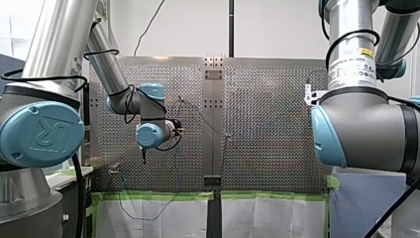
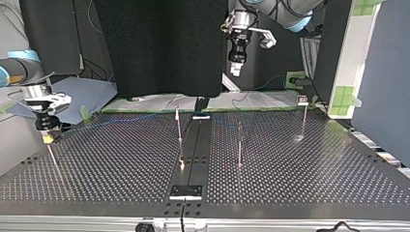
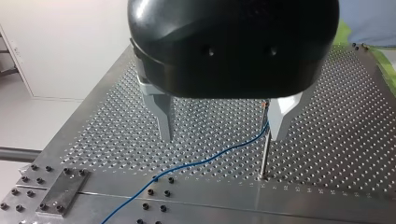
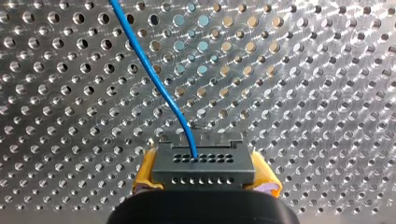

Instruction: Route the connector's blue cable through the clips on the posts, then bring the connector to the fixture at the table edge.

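Note:
My right gripper (image 4: 205, 186) has its yellow pads (image 4: 145, 173) shut on a dark grey connector (image 4: 203, 163). A blue cable (image 4: 154, 74) leaves the connector's face and runs off over the perforated plate. At the top view's left this gripper (image 2: 47, 137) hangs low above a thin post (image 2: 51, 154). My left gripper (image 3: 223, 135) stands open, its metal fingers (image 3: 166, 123) high above the plate. Beneath it the blue cable (image 3: 210, 158) passes a thin post (image 3: 265, 154). In the top view my left gripper (image 2: 235, 67) is raised at the far side.
Three more thin posts (image 2: 179, 125) (image 2: 239, 145) (image 2: 304, 118) stand on the perforated table (image 2: 314, 169). A dark rail runs down the middle to a small plate (image 2: 185, 192) at the near edge. Green tape and plastic sheet (image 1: 158, 213) line one table edge.

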Robot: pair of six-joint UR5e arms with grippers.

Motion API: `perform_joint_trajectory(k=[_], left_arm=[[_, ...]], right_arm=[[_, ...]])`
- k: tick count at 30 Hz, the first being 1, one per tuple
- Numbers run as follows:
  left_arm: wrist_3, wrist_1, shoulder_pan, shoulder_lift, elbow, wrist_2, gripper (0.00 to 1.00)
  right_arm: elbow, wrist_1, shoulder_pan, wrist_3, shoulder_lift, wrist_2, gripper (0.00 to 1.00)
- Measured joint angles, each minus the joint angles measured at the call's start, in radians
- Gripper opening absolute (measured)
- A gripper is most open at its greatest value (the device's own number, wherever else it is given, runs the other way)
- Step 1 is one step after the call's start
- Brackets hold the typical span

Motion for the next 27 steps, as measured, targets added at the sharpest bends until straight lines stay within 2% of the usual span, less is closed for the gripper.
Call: perform_joint_trajectory(k=[27], left_arm=[[0.0,0.0,0.0,0.0,0.0,0.001,1.0]], right_arm=[[-0.006,-0.019,0.003,0.003,0.013,-0.003,0.0]])
